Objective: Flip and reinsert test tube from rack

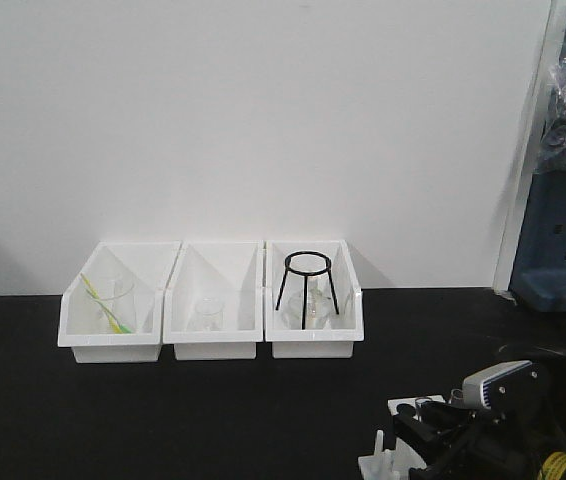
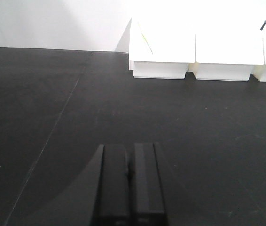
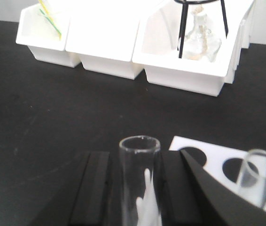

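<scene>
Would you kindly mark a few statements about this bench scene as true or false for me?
1. The black tripod stands in the rightmost bin in the front view. True.
2. The left claw holds a tube. False: its fingers are shut together on nothing.
3. The test tube between the right claw fingers has its open end up. True.
4. The rack holds no other tube. False: a second tube stands in one of its holes.
5. The middle bin is empty. False: a clear beaker sits in it.
</scene>
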Robot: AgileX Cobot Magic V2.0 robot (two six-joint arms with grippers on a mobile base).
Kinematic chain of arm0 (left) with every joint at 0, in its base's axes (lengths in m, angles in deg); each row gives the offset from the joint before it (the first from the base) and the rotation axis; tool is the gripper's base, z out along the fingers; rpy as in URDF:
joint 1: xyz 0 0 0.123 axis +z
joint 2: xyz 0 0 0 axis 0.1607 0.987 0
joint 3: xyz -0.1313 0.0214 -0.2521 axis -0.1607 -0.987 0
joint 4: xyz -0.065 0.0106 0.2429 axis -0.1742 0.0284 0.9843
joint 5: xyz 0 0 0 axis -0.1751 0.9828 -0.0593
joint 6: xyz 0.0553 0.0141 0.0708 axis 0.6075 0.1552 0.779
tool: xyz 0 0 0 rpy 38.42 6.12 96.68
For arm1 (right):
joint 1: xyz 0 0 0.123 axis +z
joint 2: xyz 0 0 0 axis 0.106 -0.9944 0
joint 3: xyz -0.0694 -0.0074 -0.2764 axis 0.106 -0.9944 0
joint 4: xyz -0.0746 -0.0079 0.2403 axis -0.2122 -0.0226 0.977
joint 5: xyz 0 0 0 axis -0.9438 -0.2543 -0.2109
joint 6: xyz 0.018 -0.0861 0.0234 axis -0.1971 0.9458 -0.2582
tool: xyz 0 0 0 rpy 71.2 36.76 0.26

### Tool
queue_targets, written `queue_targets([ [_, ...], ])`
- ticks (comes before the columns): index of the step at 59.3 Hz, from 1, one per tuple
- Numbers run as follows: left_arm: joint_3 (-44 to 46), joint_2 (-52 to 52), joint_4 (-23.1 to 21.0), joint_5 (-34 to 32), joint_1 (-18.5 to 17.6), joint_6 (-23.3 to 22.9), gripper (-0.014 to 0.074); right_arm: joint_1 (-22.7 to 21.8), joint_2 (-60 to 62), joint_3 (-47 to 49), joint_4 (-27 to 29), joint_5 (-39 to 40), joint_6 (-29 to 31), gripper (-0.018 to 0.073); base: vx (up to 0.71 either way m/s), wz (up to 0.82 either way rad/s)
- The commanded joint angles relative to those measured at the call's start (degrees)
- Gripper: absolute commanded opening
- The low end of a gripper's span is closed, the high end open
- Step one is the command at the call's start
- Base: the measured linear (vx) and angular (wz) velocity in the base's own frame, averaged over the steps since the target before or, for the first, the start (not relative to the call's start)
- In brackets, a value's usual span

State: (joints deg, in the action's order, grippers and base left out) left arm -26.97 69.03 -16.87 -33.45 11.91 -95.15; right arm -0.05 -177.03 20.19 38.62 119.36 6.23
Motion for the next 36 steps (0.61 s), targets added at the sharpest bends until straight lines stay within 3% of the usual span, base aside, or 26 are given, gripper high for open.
queue_targets([
  [1, -0.12, -0.65, -0.26, -4.53, -0.48, -0.03, -0.0006, -0.34, 1.80, 1.57, 0.97, 7.23, 0.57, 0.0327, 0.00, 0.00],
  [36, -0.12, -0.65, -0.26, -4.53, -0.48, -0.03, -0.0006, -0.34, 5.10, 1.57, 1.05, 7.62, 0.57, 0.0309, 0.00, 0.00],
])
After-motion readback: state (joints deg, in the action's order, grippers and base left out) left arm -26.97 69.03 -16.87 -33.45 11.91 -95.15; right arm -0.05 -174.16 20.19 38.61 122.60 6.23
